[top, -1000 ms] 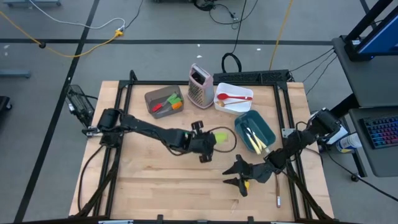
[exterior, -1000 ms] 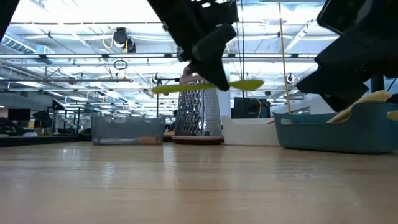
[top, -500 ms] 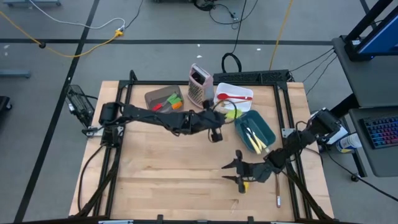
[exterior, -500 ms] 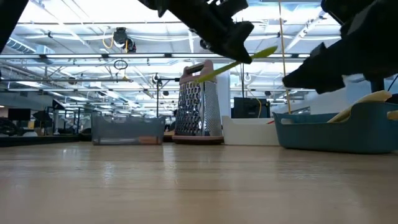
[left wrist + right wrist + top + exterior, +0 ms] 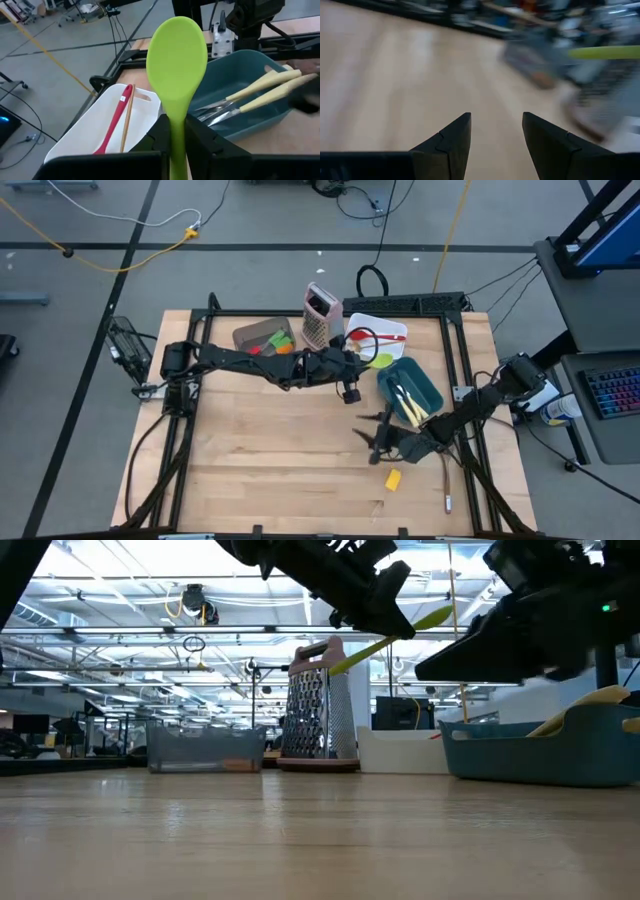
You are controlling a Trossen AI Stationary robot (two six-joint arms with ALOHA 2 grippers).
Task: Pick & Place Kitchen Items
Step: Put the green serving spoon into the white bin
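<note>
Left end effector (image 5: 352, 368) is clenched on the stem of a green spoon (image 5: 177, 65), held up off the bench (image 5: 260, 450). The spoon's bowl sticks out past the fingertips, tilted upward in the low view (image 5: 400, 630).

Just ahead of the left end effector: a white tray (image 5: 385, 325) holding a red spoon (image 5: 116, 121) and a thin wooden stick (image 5: 127, 117) side by side. Beside the tray, also ahead of it: a teal bin (image 5: 425, 383) with cream-handled knives (image 5: 255, 90) lying in it. The green spoon's bowl hangs above the near corner of the white tray, close to where tray and bin meet.

To the side of the left end effector stands a metal grater (image 5: 321, 316) with pink trim, and beyond that a grey bin (image 5: 245, 338) with red, green and orange pieces in it.

Right end effector (image 5: 378, 442) is released, fingers (image 5: 451, 140) spread with nothing between them, hovering over bare bench just beside the teal bin. A small yellow block (image 5: 393, 478) lies flat on the bench near it, not touched. A slim utensil (image 5: 446, 485) lies by the bench edge behind the right arm; can't tell what kind.
</note>
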